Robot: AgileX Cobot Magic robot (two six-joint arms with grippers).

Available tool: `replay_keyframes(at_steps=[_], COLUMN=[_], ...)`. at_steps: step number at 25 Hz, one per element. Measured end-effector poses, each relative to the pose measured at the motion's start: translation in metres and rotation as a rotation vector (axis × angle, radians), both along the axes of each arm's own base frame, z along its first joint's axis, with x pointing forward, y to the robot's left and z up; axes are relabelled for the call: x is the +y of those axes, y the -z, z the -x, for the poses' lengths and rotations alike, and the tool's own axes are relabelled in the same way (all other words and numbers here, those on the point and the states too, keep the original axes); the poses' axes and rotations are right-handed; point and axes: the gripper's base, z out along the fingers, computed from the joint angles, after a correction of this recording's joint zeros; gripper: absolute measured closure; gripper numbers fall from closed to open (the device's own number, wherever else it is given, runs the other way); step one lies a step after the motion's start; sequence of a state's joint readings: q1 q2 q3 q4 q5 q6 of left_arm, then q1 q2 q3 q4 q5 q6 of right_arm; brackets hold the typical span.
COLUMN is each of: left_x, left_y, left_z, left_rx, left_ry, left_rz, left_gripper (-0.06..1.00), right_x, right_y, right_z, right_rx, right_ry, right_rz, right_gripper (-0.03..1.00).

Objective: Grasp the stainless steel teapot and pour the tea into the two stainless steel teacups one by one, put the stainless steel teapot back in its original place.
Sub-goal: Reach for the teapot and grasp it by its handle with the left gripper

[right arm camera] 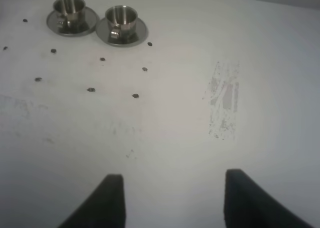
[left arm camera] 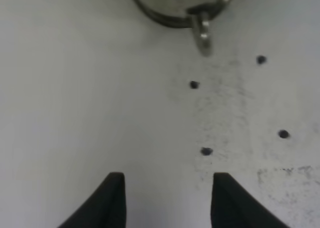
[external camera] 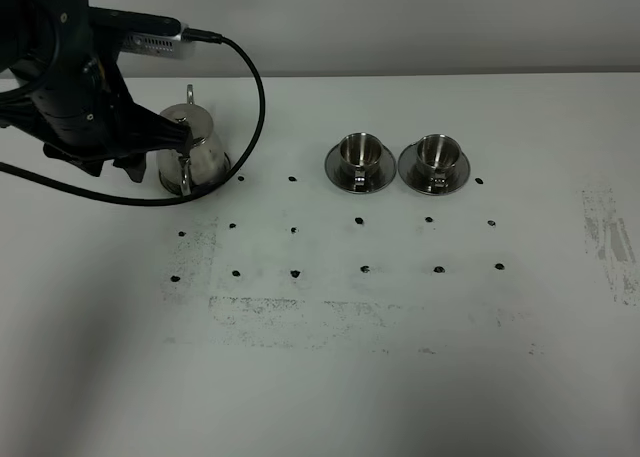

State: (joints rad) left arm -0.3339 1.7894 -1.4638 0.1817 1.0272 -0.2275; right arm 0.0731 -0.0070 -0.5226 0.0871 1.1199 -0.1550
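Observation:
The stainless steel teapot point(external camera: 200, 149) stands upright at the back left, its loop handle point(left arm camera: 203, 34) facing the front. The edge of a round steel disc point(left arm camera: 156, 17) shows under its base. My left gripper point(left arm camera: 167, 177) is open and empty, held above the table in front of the teapot and apart from the handle. In the exterior view it point(external camera: 160, 149) overlaps the pot's left side. The two stainless steel teacups point(external camera: 359, 152) point(external camera: 434, 151) sit on saucers side by side at the back centre, also in the right wrist view point(right arm camera: 69, 6) point(right arm camera: 121, 15). My right gripper point(right arm camera: 170, 178) is open and empty, far from them. No tea shows.
The white table point(external camera: 400, 357) carries a grid of small black dots point(external camera: 362, 220) and scuffed grey patches point(external camera: 612, 239). A black cable point(external camera: 258, 97) loops from the left arm over the teapot's area. The right arm is outside the exterior view.

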Motion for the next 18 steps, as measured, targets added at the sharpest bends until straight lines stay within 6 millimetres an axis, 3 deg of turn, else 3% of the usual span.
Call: replay_keyframes(at_steps=[9, 18], left_x=[0.002, -0.008], left_y=[0.012, 0.033], left_z=[-0.007, -0.040], left_rx=[0.007, -0.027], left_ry=[-0.035, -0.125], left_rz=[-0.014, 0.060], left_gripper=[0.55, 0.55], right_x=[0.000, 0.000], right_y=[0.000, 0.000], right_z=[0.000, 0.000], right_rx=[0.000, 0.000], right_ry=[0.000, 0.000], right_rz=[0.000, 0.000], right_gripper=[0.50, 0.50])
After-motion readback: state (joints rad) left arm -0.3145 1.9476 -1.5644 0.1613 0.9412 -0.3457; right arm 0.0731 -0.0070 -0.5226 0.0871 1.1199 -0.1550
